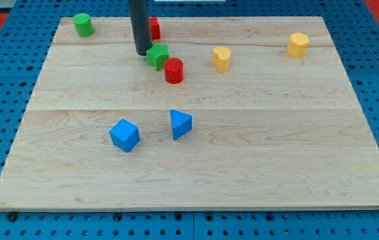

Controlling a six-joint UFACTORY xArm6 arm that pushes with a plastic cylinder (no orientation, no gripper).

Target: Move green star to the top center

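The green star (157, 56) lies on the wooden board (242, 153) near the view's top, left of centre. My tip (142, 53) stands just to its left, touching or almost touching it. A red cylinder (174, 70) sits against the star's lower right side. Another red block (154, 27) is partly hidden behind the rod, above the star.
A green cylinder (82, 25) stands at the top left. A yellow block (222, 58) is right of the red cylinder and another yellow block (298, 44) is at the top right. A blue cube (124, 135) and a blue triangular block (180, 124) lie mid-board.
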